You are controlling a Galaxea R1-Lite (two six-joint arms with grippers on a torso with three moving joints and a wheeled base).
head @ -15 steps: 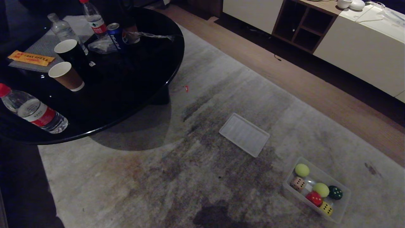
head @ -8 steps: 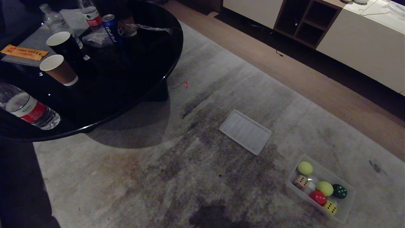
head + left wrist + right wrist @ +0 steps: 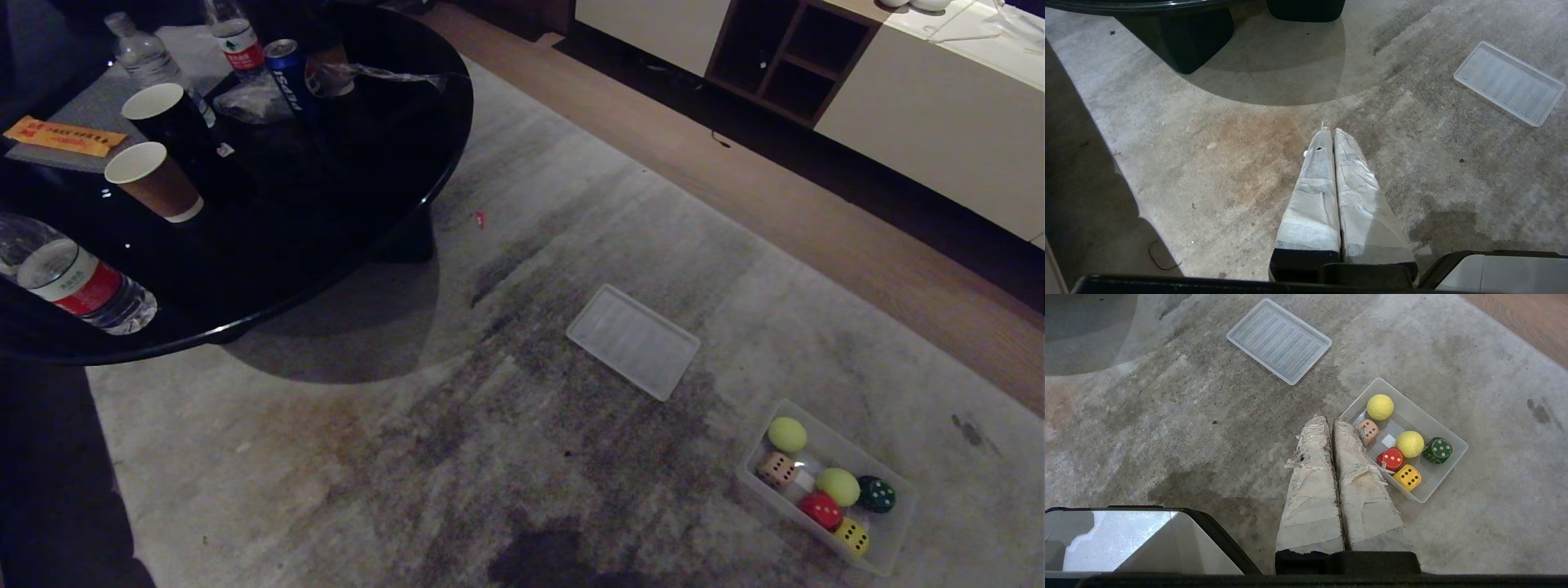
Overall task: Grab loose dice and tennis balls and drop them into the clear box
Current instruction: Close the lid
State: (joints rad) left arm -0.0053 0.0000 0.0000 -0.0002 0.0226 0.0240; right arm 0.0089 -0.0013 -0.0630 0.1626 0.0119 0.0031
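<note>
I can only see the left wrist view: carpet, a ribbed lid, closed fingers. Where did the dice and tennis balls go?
Observer: All are in the clear box: four dice and two balls.
Operator: Is the other arm holding anything?
Observer: No, the right gripper is shut and empty.
Operator: What is on top of the black table?
Observer: Two paper cups, water bottles and a cola can.
</note>
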